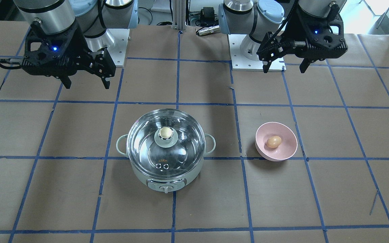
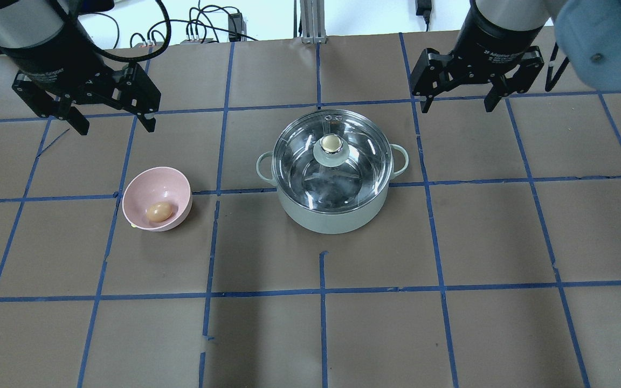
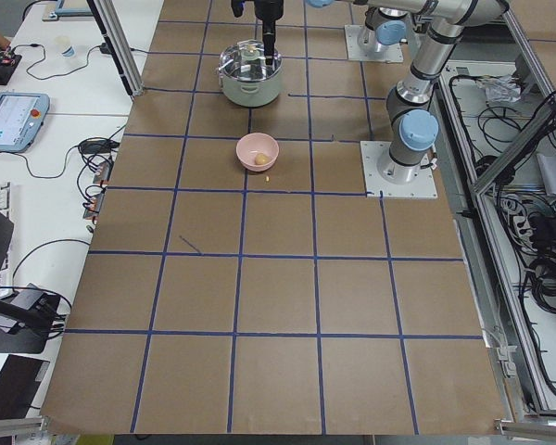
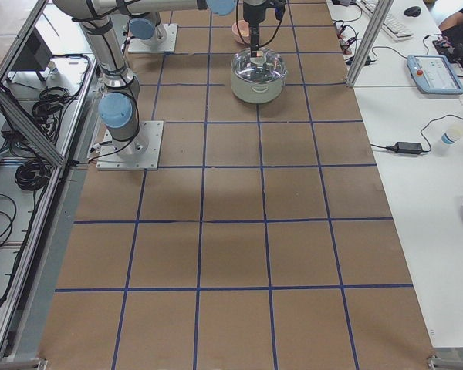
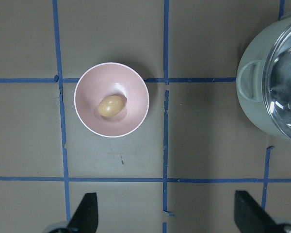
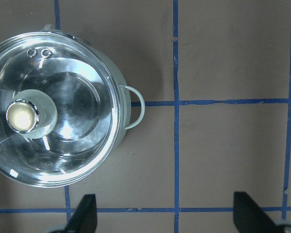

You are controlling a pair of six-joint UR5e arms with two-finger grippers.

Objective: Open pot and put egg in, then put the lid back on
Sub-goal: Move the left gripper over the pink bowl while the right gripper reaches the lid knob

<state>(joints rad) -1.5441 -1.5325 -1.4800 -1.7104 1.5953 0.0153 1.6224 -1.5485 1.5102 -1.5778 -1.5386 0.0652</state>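
Observation:
The mint-green pot (image 2: 332, 215) stands mid-table with the glass lid (image 2: 299, 145) closed on it, the beige knob (image 2: 331, 143) at its centre. The egg (image 2: 158, 212) lies in a pink bowl (image 2: 143, 183) to the pot's left. My left gripper (image 2: 116, 128) hangs open and empty above the table behind the bowl; its wrist view shows the egg (image 5: 111, 105) below. My right gripper (image 2: 457, 107) hangs open and empty behind and to the right of the pot; its wrist view shows the lid (image 6: 82, 145) below and to the left.
The table is covered in brown paper with a blue tape grid (image 2: 321, 291). The robot bases (image 1: 255, 50) stand at the far edge in the front-facing view. Cables and a tablet (image 3: 14, 119) lie on side benches off the table.

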